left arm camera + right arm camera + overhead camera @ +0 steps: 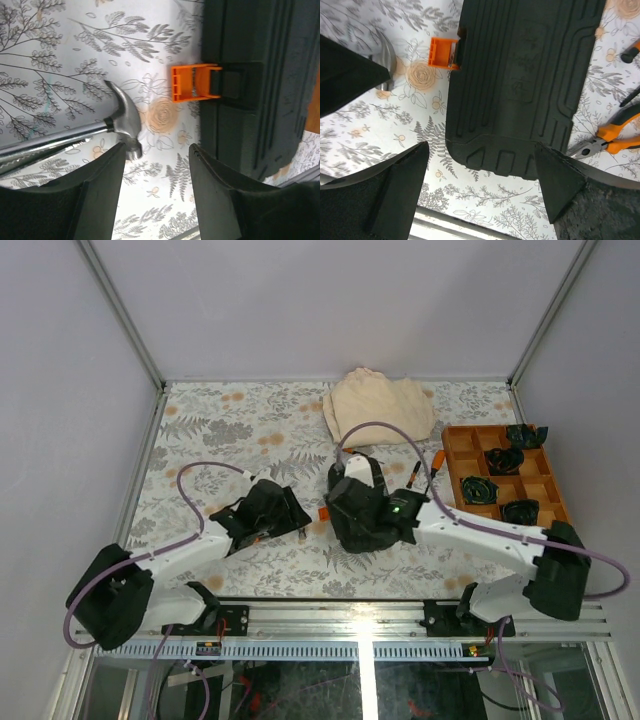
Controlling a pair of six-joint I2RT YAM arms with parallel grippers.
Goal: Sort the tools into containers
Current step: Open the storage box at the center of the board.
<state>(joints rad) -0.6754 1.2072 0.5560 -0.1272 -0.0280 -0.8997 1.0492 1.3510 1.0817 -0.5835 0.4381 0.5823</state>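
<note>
The black tool case (520, 80) lies closed on the floral cloth, its orange latch (442, 52) sticking out to the left. My right gripper (481, 146) is open and empty above the case's near end; in the top view (360, 525) it hides most of the case. My left gripper (157, 146) is open and empty, left of the case (260, 85) and its latch (192, 82). A little hammer (122, 117) lies by the left fingertip, shaft pointing left. Orange-handled pliers (615, 137) lie right of the case. Orange-handled screwdrivers (415, 475) lie right of it.
A beige folded cloth (378, 405) sits at the back middle. A wooden compartment tray (480, 440) with several black items stands at the right. The table's front rail (360, 615) runs just below both grippers. The left gripper (285, 520) sits close to the right one.
</note>
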